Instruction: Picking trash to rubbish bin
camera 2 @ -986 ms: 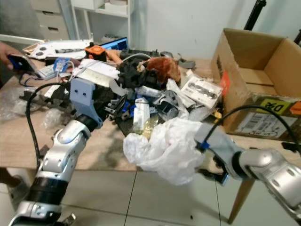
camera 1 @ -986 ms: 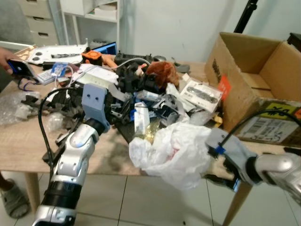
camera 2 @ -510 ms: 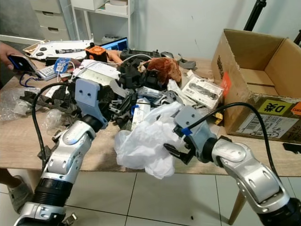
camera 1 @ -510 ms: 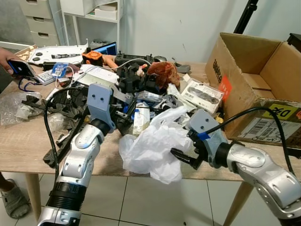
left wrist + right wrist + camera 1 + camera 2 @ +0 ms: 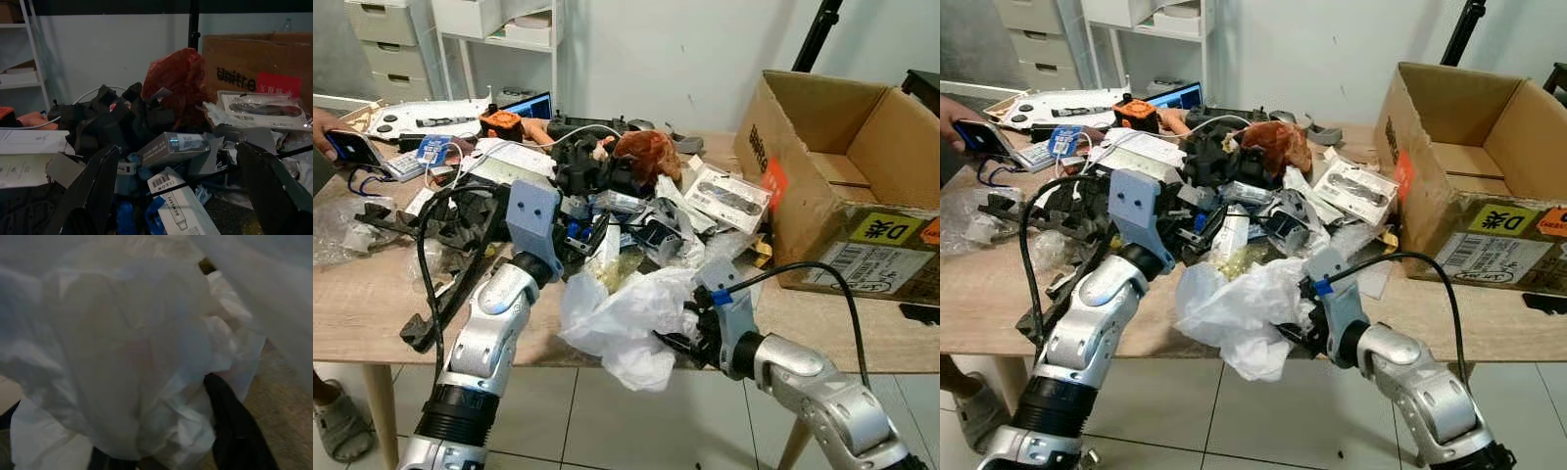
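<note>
A crumpled white plastic bag (image 5: 625,315) lies over the wooden table's front edge (image 5: 372,333), in front of a heap of trash (image 5: 607,196): small boxes, wrappers and black parts. My right gripper (image 5: 681,343) is pushed into the bag's right side and still open around it. In the right wrist view the bag (image 5: 122,347) is bunched between the black fingers (image 5: 234,431). My left gripper (image 5: 177,148) is open and low over the heap, with a grey box (image 5: 171,147) and a white box (image 5: 181,210) between its fingers. Its blue-grey wrist mount (image 5: 533,217) shows at the heap's left side.
A large open cardboard box (image 5: 847,166) stands on the table at the right. At the far left edge a person's hand (image 5: 327,137) holds a phone. A black cable (image 5: 435,284) loops along my left arm. A red-orange plastic bag (image 5: 646,152) tops the heap; shelves stand behind.
My right gripper has swung left along the table's front edge with the white bag, which now bunches closer to the heap. The left gripper has edged to the right.
</note>
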`<state>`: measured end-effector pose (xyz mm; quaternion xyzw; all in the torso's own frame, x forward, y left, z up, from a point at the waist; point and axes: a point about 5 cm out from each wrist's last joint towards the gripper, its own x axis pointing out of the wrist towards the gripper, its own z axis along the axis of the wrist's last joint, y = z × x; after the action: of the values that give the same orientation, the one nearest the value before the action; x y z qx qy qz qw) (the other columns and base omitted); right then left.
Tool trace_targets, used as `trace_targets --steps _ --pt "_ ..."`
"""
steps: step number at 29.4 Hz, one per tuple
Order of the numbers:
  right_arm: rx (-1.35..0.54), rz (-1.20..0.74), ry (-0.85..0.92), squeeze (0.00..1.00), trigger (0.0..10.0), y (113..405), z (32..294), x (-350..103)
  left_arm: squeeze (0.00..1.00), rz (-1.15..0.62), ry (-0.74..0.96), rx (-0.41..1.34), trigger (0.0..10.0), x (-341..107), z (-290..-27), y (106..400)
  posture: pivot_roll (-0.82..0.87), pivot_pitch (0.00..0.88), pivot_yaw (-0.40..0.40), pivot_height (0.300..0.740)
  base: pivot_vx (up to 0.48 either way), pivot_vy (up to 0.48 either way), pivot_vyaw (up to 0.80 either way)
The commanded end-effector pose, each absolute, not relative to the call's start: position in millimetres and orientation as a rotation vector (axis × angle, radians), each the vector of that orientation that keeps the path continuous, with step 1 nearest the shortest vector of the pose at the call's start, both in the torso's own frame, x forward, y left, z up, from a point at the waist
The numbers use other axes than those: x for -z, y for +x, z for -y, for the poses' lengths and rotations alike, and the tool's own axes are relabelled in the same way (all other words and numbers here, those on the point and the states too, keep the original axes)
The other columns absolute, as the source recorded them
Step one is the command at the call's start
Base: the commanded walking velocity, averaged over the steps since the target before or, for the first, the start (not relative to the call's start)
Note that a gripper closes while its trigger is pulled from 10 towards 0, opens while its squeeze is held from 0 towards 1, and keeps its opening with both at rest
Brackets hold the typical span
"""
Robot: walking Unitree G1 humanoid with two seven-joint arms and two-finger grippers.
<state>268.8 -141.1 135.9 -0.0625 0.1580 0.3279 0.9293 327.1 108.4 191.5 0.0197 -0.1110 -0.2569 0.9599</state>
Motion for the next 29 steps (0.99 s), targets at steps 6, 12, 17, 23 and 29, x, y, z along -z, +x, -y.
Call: trace_targets --steps 6,12,17,23,29 --pt "-0.687 -0.252 -0.072 0.0 0.0 273 137 -146 0.0 0.237 0.033 0.525 10.0 -193 -102 322 0.01 0.046 -0.069 0.74 0.0 0.0 0.0" --pt "-0.587 0.104 -0.015 0.0 0.0 302 140 -212 0.0 0.254 0.028 0.481 10.0 -195 -104 324 0.0 0.053 -0.063 0.74 0.0 0.0 0.0" --pt "-0.251 0.511 -0.002 0.0 0.0 319 179 -288 0.0 0.267 0.024 0.476 10.0 -196 -95 326 -0.01 0.035 -0.041 0.74 0.0 0.0 0.0" --pt "-0.009 0.668 -0.214 0.0 0.0 313 224 -327 0.0 0.296 0.026 0.49 10.0 -202 -86 327 -0.01 0.031 -0.067 0.74 0.0 0.0 0.0" --pt "0.236 0.529 -0.42 0.0 0.0 322 274 -317 0.0 0.298 0.02 0.431 10.0 -202 -99 331 -0.03 0.052 -0.075 0.74 0.0 0.0 0.0"
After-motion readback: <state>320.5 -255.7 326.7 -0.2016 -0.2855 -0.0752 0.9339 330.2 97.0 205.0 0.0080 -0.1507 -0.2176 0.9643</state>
